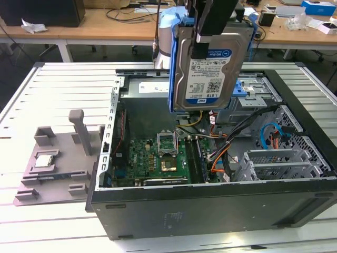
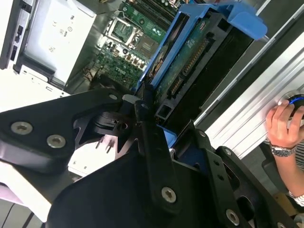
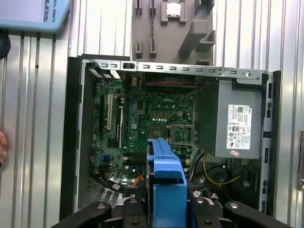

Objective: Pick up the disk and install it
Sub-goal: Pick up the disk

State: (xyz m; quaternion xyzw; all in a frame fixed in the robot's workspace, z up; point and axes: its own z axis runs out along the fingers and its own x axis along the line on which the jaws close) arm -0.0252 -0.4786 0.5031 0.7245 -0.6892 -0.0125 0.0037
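The gripper [image 1: 206, 37] has its jaws closed on the upper end of the disk [image 1: 208, 74]. The disk hangs upright, well above the open computer case [image 1: 210, 211], and is not yet seated. A blue bracket [image 1: 171, 68] frames the disk.

Directly below lie the circuit board [image 1: 158, 158] and a bundle of loose cables [image 1: 221, 153]. The drive cage [image 1: 263, 97] sits low in the case, to the right of the disk in the exterior view.

Likely faults:
- The grip holds one end only, so the disk may swing or slip under a jolt.
- On descent, the bracket could snag the cables or strike the board.
- A tilted disk would probably jam at the cage mouth.
- A person's hand [image 2: 285, 126] rests near the case rim.

Markings: the disk's white-and-blue label [image 1: 205, 79] carries print and barcodes. The power supply [image 3: 237, 118] has a white printed sticker.
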